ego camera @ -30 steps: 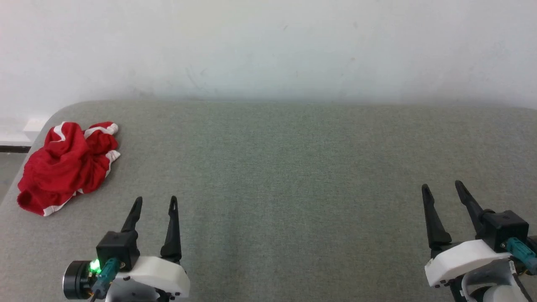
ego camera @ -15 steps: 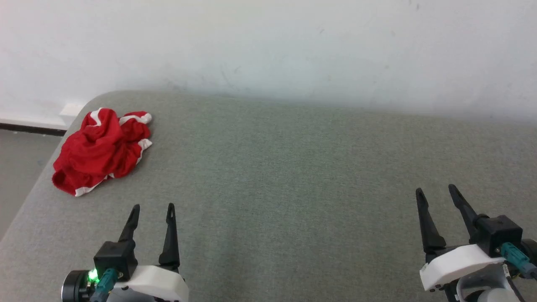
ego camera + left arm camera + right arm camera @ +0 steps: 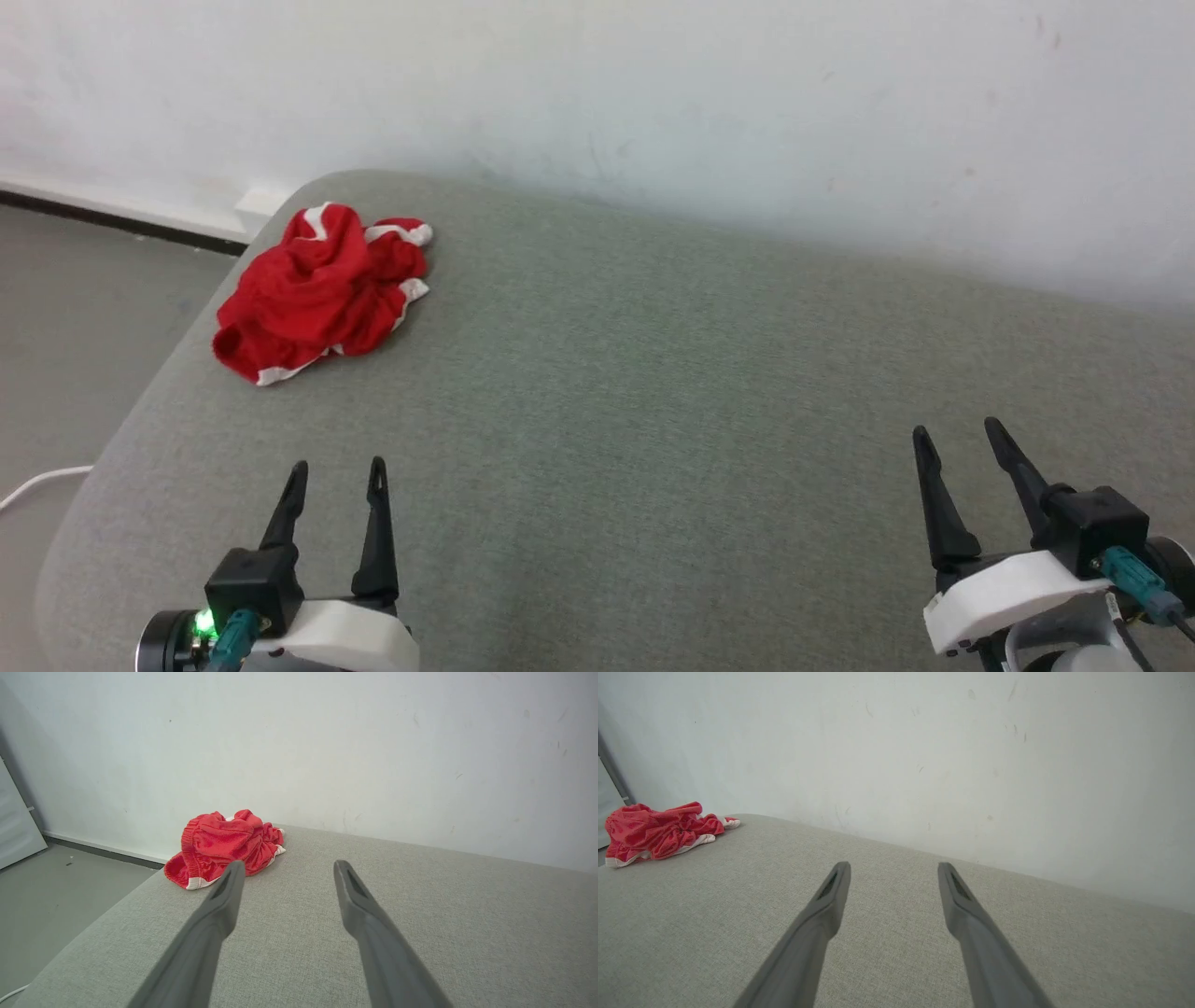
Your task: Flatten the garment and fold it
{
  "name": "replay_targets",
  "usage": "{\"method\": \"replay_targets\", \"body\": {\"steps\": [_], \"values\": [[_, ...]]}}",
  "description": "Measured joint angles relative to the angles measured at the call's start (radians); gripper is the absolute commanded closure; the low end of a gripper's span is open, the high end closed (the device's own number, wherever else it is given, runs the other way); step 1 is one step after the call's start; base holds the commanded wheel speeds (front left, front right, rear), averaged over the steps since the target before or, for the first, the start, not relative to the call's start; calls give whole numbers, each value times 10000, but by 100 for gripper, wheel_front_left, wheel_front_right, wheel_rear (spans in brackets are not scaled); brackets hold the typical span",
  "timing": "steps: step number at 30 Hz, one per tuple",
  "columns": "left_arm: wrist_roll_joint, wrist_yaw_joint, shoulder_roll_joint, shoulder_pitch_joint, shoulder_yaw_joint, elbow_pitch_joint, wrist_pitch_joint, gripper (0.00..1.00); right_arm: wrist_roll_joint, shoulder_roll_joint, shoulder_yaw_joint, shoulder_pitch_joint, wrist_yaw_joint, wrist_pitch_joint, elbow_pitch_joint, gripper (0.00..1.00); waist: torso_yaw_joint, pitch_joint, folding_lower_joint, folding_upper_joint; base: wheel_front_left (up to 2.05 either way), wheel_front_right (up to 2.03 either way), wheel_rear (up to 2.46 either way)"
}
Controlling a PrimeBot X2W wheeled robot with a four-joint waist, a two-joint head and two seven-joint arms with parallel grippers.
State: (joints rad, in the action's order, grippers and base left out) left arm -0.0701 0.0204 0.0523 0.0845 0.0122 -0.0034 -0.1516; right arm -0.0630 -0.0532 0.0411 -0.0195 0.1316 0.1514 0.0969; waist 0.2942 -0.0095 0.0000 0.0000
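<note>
Shift: head camera has swung left since the earlier frame, so the whole picture has slid right; nothing on the worktop has itself moved.
Shorts: red with white trim, crumpled in a heap at the worktop's far left corner, close to its left edge; not flattened, not folded. No print legible.
Left tool: fingers apart, holding nothing, over the worktop's near left part, well apart from the shorts; in the left wrist view the heap lies beyond the left fingertip.
Right tool: fingers apart, holding nothing, over the worktop's near right part, far from the shorts.
Worktop: grey fabric cover, rounded corner.
Wall: white, scuffed, behind the worktop's far edge.
Floor: grey, left of the worktop; a white cable lies on it.
</note>
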Motion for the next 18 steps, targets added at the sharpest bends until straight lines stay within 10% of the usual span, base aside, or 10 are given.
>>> {"method": "replay_targets", "body": {"steps": [18], "values": [[-274, 84, 2, 365, -31, 69, -397, 0, -90, 2, -203, 131, 0, 178, 337, 0, 1648, -1, 0, 0, 0, 0, 0]]}}
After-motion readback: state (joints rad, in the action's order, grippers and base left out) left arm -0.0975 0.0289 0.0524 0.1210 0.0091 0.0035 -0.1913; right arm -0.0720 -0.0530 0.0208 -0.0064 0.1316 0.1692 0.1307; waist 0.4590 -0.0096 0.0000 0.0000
